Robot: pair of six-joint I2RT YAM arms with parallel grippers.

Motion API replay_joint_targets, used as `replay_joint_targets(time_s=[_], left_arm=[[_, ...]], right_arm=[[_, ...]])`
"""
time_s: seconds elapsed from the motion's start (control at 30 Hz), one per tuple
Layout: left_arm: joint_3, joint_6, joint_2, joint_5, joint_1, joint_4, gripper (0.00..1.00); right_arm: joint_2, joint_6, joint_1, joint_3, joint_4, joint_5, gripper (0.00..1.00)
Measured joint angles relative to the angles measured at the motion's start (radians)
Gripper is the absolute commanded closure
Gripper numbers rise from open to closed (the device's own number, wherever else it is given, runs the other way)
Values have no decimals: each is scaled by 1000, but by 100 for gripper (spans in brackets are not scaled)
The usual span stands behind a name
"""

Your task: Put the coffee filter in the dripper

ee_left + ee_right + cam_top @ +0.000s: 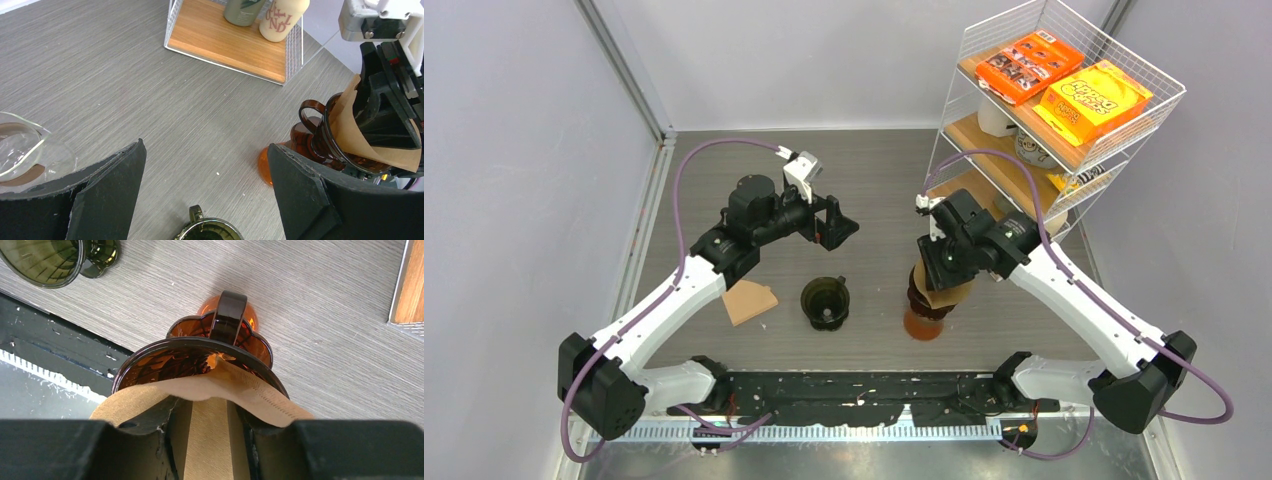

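Filter (212, 390) sits in amber dripper (220, 335), its rim draped over the right gripper (210, 427) fingertips. Jaws stand narrowly apart with paper in the gap; cannot tell whether they pinch it. Left gripper (205, 185) wide open, empty, above the table (125, 90).

Walls (824, 60): we record plain pale grey panels.
Tabletop (874, 170): grey wood-grain.
Rack (967, 133): white wire, wooden shelves, far right.
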Motion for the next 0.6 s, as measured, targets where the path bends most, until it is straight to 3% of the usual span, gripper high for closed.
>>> replay_joint_targets(time_s=[0.6], left_arm=[[0, 0, -3, 0, 0, 0, 0]], right_arm=[[-10, 3, 10, 84, -48, 22, 60]])
